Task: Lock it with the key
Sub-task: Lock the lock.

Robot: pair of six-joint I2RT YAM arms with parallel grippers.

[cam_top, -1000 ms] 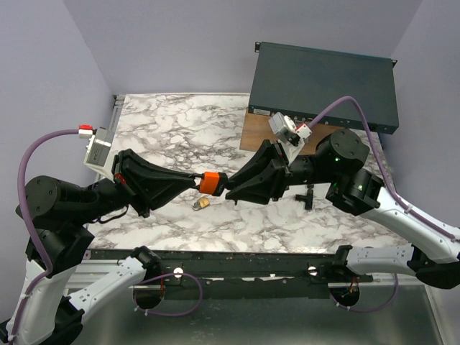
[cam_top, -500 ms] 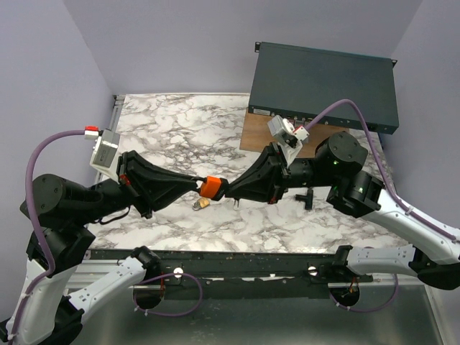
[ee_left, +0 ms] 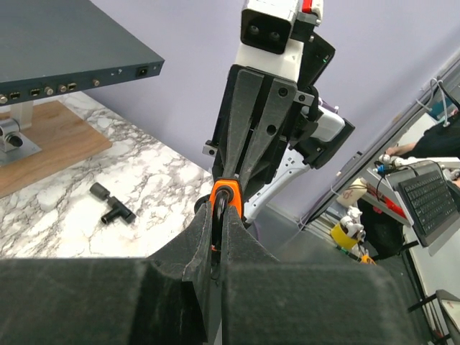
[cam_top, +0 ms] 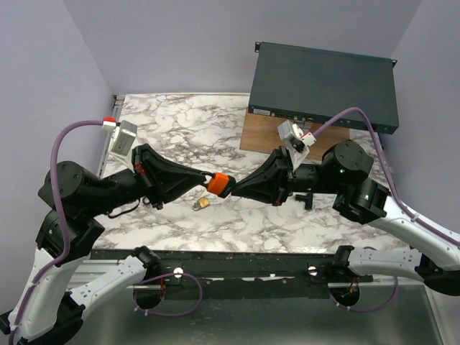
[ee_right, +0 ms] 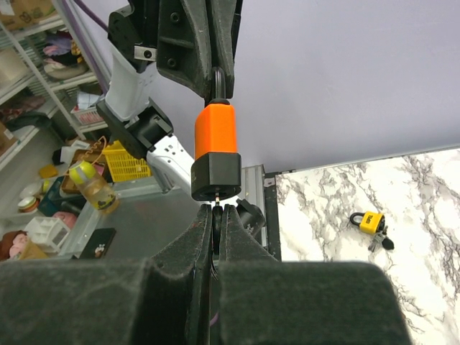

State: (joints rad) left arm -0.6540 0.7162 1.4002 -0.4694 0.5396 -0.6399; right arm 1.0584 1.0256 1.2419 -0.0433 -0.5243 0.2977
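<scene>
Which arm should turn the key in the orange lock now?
Right. The right fingers pinch the key under the orange lock, while the left fingers just hold its shackle.

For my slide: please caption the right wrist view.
Left gripper holds the orange padlock from above; right gripper holds the key beneath it.
</scene>
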